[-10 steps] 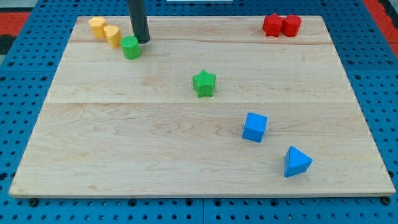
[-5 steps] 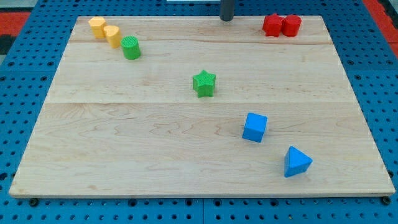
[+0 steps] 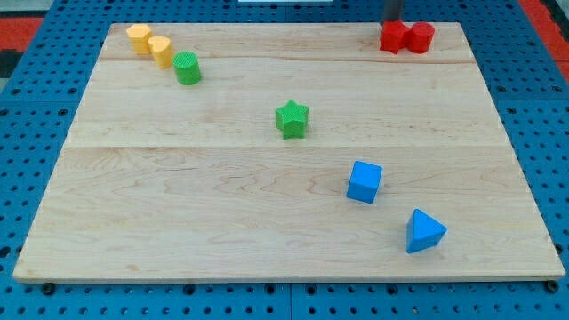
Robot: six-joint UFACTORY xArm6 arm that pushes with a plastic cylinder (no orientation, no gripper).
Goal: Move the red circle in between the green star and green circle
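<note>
rod upright at view's top, my tip just behind red star, beside red circle.

red circle | green star | green circle

We see board: pale wood, visible grain, plank seams, smooth matt finish. Under it blue pegboard: looks plastic, dotted with holes, slight sheen. Blocks look plastic, matt, finely ribbed sides: green star, green circle, red circle at 1 o'clock, red block touching it, shape unclear. Blue cube, blue triangle: smoother faces. Two yellow blocks: matt. My tip: dark, matt rod, material unclear.
</note>
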